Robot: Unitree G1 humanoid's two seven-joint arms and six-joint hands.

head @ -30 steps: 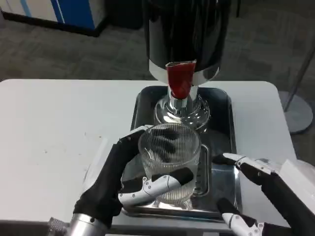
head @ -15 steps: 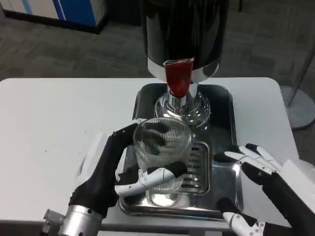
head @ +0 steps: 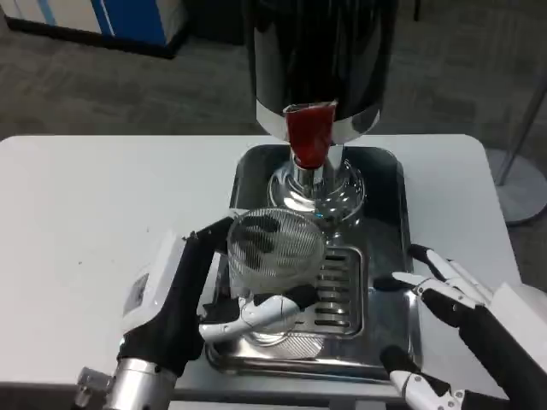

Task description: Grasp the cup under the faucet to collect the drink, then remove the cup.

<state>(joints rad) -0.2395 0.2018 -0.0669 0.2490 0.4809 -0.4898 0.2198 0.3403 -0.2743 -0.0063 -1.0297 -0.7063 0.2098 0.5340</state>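
A clear ribbed glass cup is held by my left hand, whose fingers wrap around its left side and front. The cup is lifted and tilted a little, above the slotted drain grate of the steel drip tray. It sits in front of and slightly left of the red faucet handle on the black and chrome dispenser. My right hand hovers over the tray's right rim, fingers spread, holding nothing.
The white table stretches wide to the left of the tray. The dispenser's chrome base stands at the back of the tray. Grey carpet and a round stand base lie beyond the table.
My left hand has lowered the cup and drawn it leftward, nearer the tray's left side, tilting it slightly. The right hand has shifted a little to the right, still spread.
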